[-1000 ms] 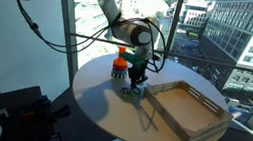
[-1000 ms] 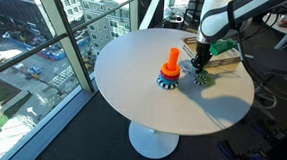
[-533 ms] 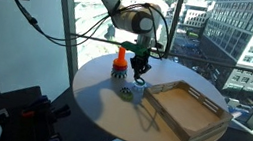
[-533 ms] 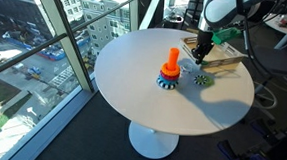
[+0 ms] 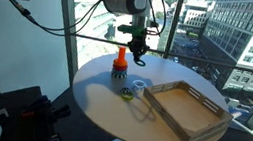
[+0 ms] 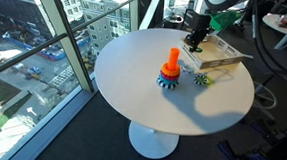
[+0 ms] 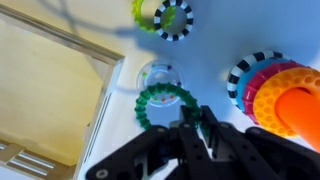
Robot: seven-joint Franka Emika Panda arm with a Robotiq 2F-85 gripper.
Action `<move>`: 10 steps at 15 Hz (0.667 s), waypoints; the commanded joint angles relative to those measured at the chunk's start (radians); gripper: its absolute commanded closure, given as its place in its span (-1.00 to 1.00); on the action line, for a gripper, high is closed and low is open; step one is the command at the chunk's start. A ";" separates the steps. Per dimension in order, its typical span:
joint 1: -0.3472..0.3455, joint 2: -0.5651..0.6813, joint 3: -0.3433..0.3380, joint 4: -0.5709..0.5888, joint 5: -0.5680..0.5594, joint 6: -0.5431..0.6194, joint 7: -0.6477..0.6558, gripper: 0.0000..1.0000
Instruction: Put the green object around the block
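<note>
Step in hand, as judged: carry of the green object [image 7: 142,106] toward the block [image 7: 285,95]; drop over the orange post not yet made.

To do it well:
- Centre the ring's opening over the post tip before any descent.
- Keep the ring level so the rim does not catch on the tip.
- Lower straight down and release only once the ring sits around the post, above the banded base.
- Approach the tip with clearance; a sideways knock could shift or topple the block.
- With a rim pinch, the fingers come down right beside the post, so keep them off it.

End effector [image 7: 193,120]:
- Fingers drawn nearly together in the wrist view, meeting at the near rim of the green object.
- Reads as a pinch on that rim, with the ring lying flat ahead of the fingertips.
- Exact contact partly hidden by the fingers themselves.
- Raised above the bench [image 5: 96,106] in both exterior views, near the block, higher than its post, on the side toward the wooden tray [image 5: 194,130].

Green object: off the bench, at the fingertips, beside the block and not around it.

On the bench below, between block and tray: a small clear round piece [image 7: 157,75] and a yellowish piece [image 7: 140,10].
</note>
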 commanded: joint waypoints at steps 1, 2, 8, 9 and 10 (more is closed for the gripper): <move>0.025 -0.064 0.004 -0.012 -0.044 -0.019 0.030 0.87; 0.030 -0.074 0.006 -0.013 -0.050 -0.020 0.029 0.87; 0.050 -0.129 0.031 -0.034 -0.061 -0.013 0.009 0.87; 0.053 -0.135 0.037 -0.040 -0.062 -0.008 0.004 0.87; 0.055 -0.141 0.043 -0.045 -0.063 -0.005 0.001 0.87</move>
